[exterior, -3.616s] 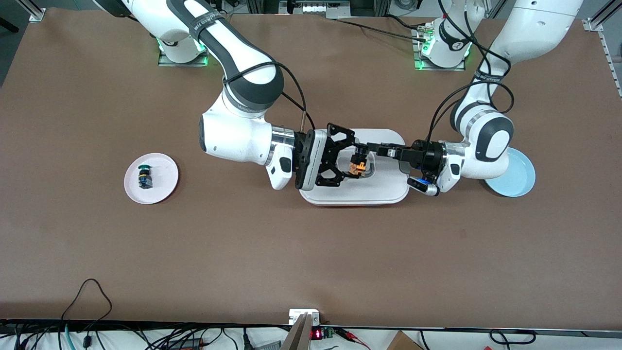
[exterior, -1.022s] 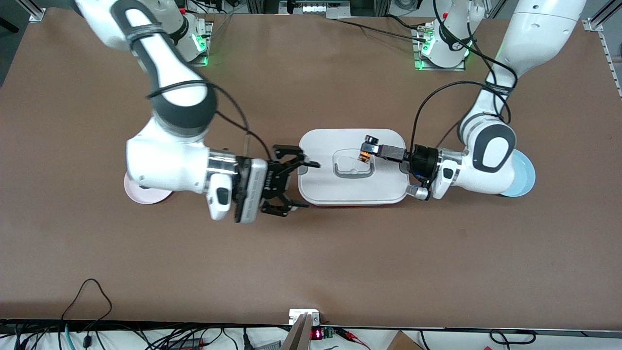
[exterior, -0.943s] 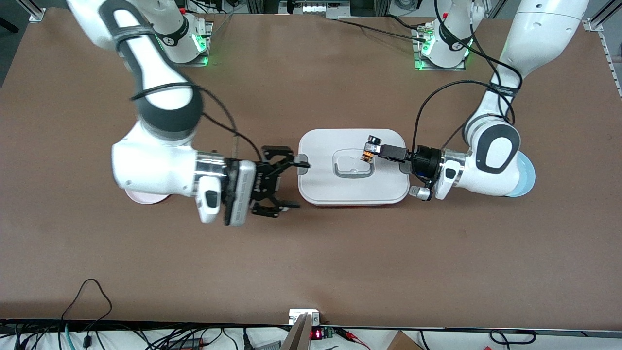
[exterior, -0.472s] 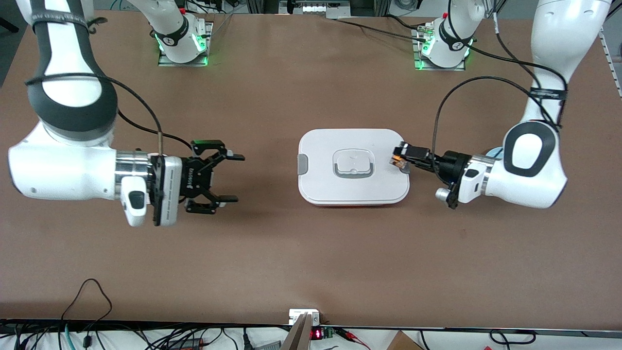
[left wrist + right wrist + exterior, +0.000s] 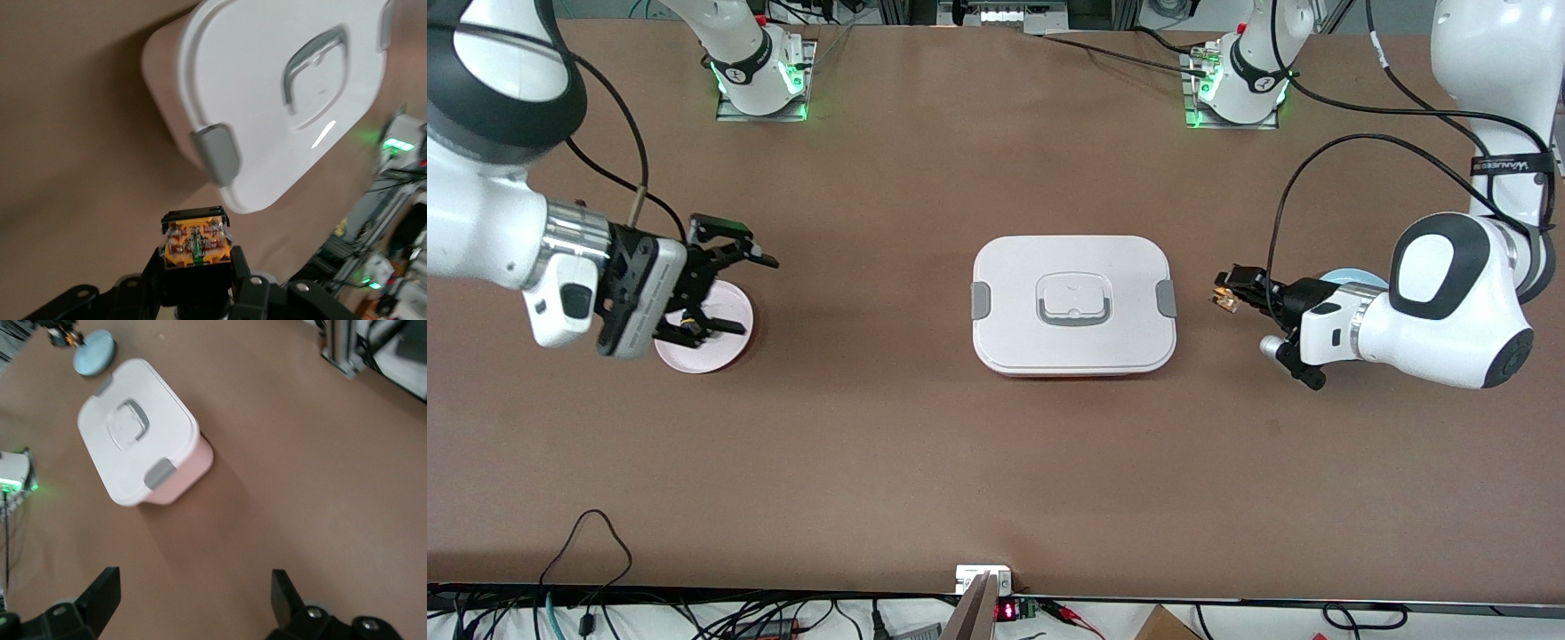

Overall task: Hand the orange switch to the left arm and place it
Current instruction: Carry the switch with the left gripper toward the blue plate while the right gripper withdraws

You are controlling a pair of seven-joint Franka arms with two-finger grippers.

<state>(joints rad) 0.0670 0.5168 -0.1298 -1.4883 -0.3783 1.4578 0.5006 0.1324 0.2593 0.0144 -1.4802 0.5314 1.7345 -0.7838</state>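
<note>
Left gripper [image 5: 1221, 296], in the front view, grips the orange switch [image 5: 1222, 299] over bare table between the box [image 5: 1072, 304] and the blue plate [image 5: 1352, 278]; we should lower it onto that plate gently. Our left wrist view shows the switch's [image 5: 197, 243] orange body with metal contacts, clamped between black fingers [image 5: 248, 279]. Our right wrist view shows the right gripper [image 5: 193, 603] spread wide, holding nothing; it is still drawing back, high above the table.
</note>
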